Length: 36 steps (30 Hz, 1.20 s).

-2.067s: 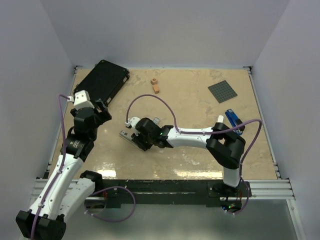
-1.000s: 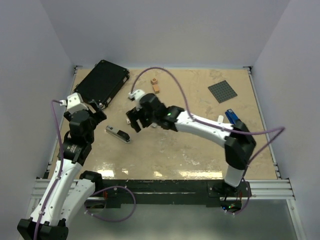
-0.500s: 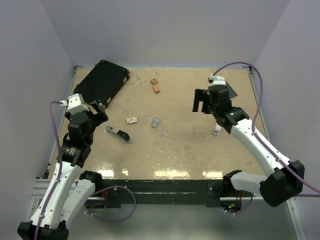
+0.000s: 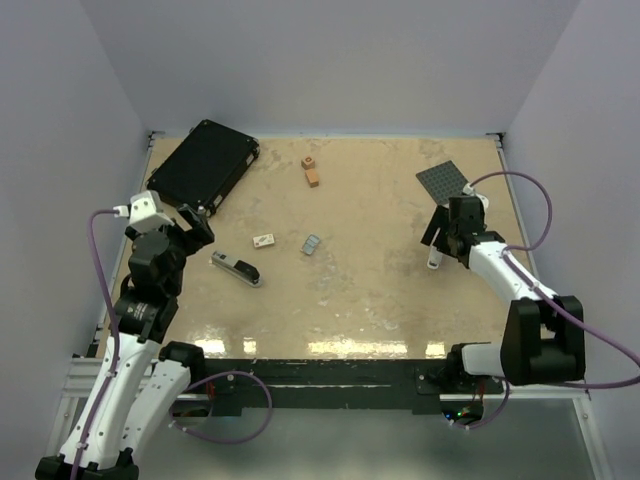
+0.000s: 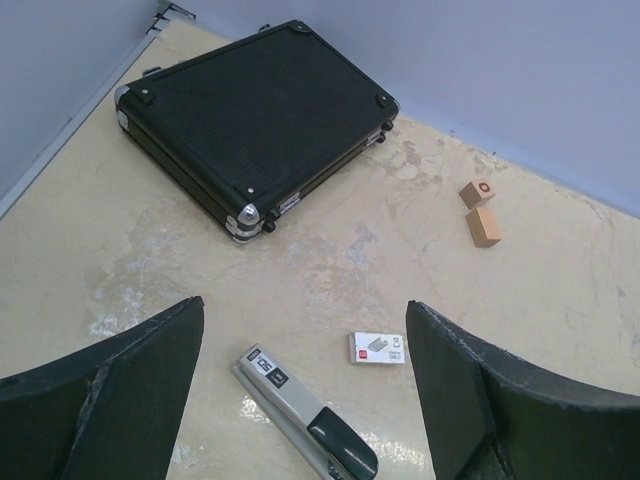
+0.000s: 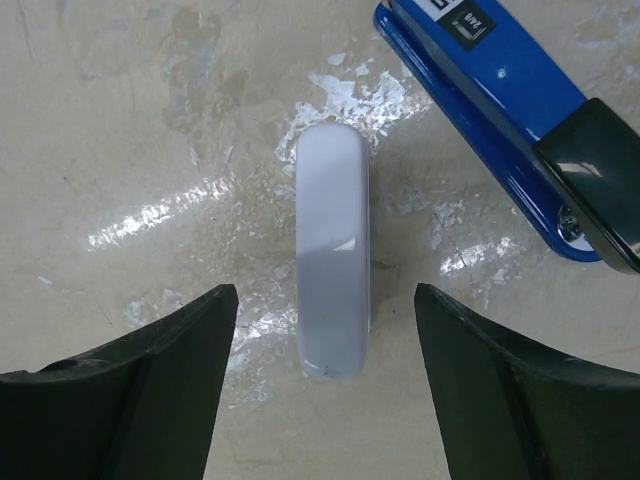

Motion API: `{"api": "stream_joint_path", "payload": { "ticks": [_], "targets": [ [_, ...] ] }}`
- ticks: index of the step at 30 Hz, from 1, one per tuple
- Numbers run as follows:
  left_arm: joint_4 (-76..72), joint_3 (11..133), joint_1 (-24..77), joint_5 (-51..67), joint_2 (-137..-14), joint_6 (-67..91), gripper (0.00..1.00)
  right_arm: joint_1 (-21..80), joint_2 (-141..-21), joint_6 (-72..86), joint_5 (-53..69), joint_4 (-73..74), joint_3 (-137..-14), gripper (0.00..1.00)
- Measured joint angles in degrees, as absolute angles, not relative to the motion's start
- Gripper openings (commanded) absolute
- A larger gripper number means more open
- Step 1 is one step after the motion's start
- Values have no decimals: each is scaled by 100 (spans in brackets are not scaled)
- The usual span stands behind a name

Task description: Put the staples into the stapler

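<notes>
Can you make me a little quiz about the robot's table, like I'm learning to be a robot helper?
1. True or false: the stapler lies closer to the left end effector than to the right end effector.
2. What shows between the right end effector's fingers in its wrist view? A) a spoon B) the white bar C) a cup
3. How many small wooden blocks can you count?
Key: 1 true; 2 B; 3 two.

Slim silver stapler lies flat on the table, black-topped, with the grey staples apart, rightward.
</notes>
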State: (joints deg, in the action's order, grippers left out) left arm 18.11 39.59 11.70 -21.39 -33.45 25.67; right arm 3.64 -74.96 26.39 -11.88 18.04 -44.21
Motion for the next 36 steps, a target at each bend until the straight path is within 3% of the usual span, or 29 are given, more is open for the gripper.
{"api": "stream_joint_path", "payload": {
  "ticks": [3, 4, 6, 7, 12, 17, 23, 32, 35, 36],
  "targets": [
    [1811, 3944, 1170, -2104, -3347, 2541, 86, 368, -7745, 2641, -1068, 1627, -4335, 65],
    [1809, 3944, 1170, -2093, -3352, 2534, 86, 368, -7806, 2637, -1028, 1568, -4311, 55],
    [1804, 3944, 1170, -2073, -3369, 2526, 86, 368, -7907, 2646, -926, 1457, -4272, 45],
    [1804, 3944, 1170, -2062, -3387, 2523, 86, 368, -7959, 2650, -897, 1409, -4252, 35],
    [1776, 3940, 1170, -1874, -3520, 2451, 86, 366, -7975, 2587, -727, 1190, -4121, 14],
    [1673, 3854, 1170, -1479, -3618, 2285, 89, 762, -7988, 2434, -464, 1127, -4110, 11],
    [1455, 3734, 1170, -657, -3734, 1957, 93, 2746, -8219, 2178, -56, 1164, -4372, 5],
    [1079, 3612, 1168, 622, -3798, 1422, 98, 4853, -8868, 1243, 1020, 1164, -4928, 12],
    [937, 3573, 1170, 1109, -3918, 1267, 100, 5216, -9185, 808, 1153, 1140, -5144, 20],
    [908, 3566, 1170, 1291, -3968, 1225, 100, 5280, -9258, 672, 1219, 1120, -5212, 31]
  ]
}}
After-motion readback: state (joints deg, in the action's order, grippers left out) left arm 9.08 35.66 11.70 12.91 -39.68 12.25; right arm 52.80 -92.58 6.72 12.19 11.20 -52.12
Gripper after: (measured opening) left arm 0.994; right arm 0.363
